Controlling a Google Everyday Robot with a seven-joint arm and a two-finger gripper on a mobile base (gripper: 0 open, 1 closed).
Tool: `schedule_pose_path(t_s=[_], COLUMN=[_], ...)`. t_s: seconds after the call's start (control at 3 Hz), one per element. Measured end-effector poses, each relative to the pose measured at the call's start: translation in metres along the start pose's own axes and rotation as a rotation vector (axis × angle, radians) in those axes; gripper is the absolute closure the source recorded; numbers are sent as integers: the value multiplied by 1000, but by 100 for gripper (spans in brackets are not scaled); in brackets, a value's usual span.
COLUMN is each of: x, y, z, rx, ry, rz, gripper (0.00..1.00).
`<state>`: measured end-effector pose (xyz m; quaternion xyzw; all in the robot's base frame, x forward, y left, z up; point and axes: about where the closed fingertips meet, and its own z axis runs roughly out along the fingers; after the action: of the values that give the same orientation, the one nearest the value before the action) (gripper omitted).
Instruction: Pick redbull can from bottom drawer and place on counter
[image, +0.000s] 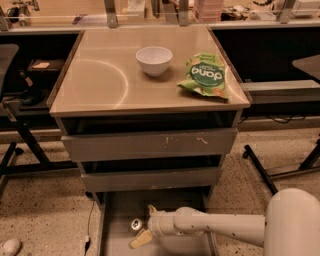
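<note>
The redbull can (135, 224) stands upright on the grey floor of the pulled-out bottom drawer (117, 210), its silvery pull-tab top facing up. My gripper (142, 226) reaches in from the right at the end of the white arm (220, 227), low inside the drawer. It is open, one pale finger behind the can and the other in front of it. The can sits right at the mouth of the fingers, and contact is not visible. The beige counter (95, 80) tops the cabinet above.
A white bowl (154, 60) and a green snack bag (204, 76) lie on the counter. Two upper drawers (150, 145) overhang the bottom one, slightly pulled out. Dark side tables and metal legs flank the cabinet. A cable runs on the floor at the left.
</note>
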<state>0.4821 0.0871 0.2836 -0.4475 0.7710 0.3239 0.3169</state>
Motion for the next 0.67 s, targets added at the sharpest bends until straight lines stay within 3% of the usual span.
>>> schedule_pose_path(t_s=[0.67], x=[10], y=[-15], z=[38], rx=[6], ry=[-21], rz=[-15], gripper=[0])
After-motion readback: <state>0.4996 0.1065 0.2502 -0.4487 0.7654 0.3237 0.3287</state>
